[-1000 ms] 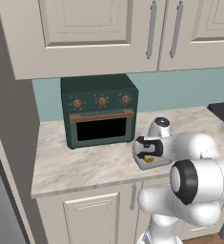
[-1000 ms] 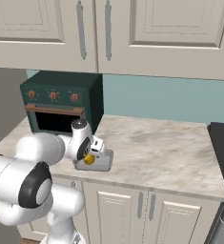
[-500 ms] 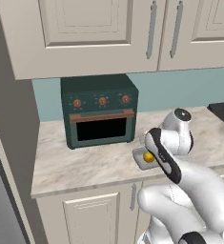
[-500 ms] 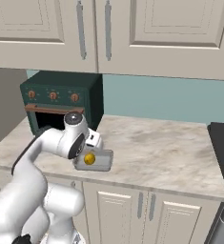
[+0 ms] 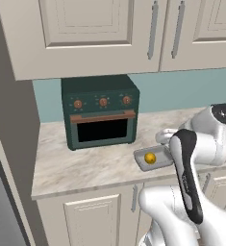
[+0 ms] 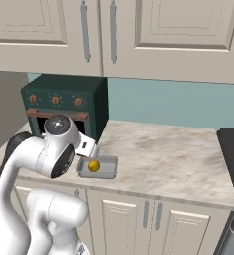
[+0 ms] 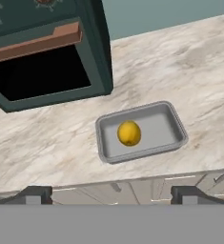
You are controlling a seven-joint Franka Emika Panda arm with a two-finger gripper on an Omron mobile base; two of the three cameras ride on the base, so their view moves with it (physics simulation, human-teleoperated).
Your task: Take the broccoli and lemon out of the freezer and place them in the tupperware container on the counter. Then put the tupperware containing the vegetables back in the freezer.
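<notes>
The yellow lemon [image 7: 129,133] lies in the left half of the grey tupperware container [image 7: 158,131], which rests on the beige counter [image 7: 51,143] near its front edge. My gripper [image 7: 111,195] hangs open above the container, apart from it, with nothing between its fingertips [image 7: 31,193]. From the base views, the lemon [image 5: 150,158] [image 6: 93,166] sits in the container [image 5: 142,166] [image 6: 108,167], in plain view beside my white arm. The broccoli and the freezer are out of view.
A dark green toaster oven [image 5: 100,113] [image 6: 63,102] stands just behind and left of the container, its door opening dark. Cream wall cabinets hang overhead. A black stovetop [image 6: 233,149] borders the counter's right end, and a tall grey panel [image 5: 8,120] its left.
The hand has lifted up and back from the container, leaving the lemon lying in it. The arm has swung, with the elbow now higher; the jaws stayed open.
</notes>
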